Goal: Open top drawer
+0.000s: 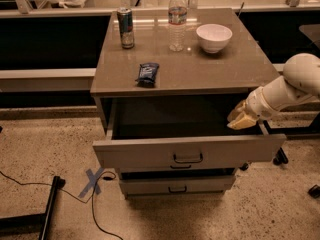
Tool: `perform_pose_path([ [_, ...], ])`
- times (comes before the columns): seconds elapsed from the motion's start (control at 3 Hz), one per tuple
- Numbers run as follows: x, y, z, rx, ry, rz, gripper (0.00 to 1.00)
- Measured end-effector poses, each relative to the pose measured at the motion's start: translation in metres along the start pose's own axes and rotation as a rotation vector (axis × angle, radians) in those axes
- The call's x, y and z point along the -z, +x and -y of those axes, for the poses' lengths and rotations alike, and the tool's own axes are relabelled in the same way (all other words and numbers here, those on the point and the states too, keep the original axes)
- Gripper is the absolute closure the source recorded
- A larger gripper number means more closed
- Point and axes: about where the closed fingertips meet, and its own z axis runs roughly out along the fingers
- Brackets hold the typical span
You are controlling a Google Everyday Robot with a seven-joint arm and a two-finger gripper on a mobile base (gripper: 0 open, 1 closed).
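Observation:
The top drawer (150, 156) is pulled well out of the grey-beige cabinet, its wide flat front facing me with a small dark loop handle (188, 159) at centre. Its inside is dark and looks empty. My gripper (240, 118) is on a white arm coming in from the right. It hangs at the drawer's right side, near its front, outside the cabinet opening. It holds nothing that I can see.
On the cabinet top (220, 69) stand a can (125, 28), a water bottle (177, 20), a white bowl (214, 37) and a dark snack packet (147, 73). A narrower drawer (177, 186) sits below. Cables and a blue tape cross (91, 182) lie on the floor at left.

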Motion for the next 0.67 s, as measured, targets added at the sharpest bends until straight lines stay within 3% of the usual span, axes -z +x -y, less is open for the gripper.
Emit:
perform_pose_path([
  [0.67, -0.009, -0.008, -0.049, 0.021, -0.041, 0.015, 0.65],
])
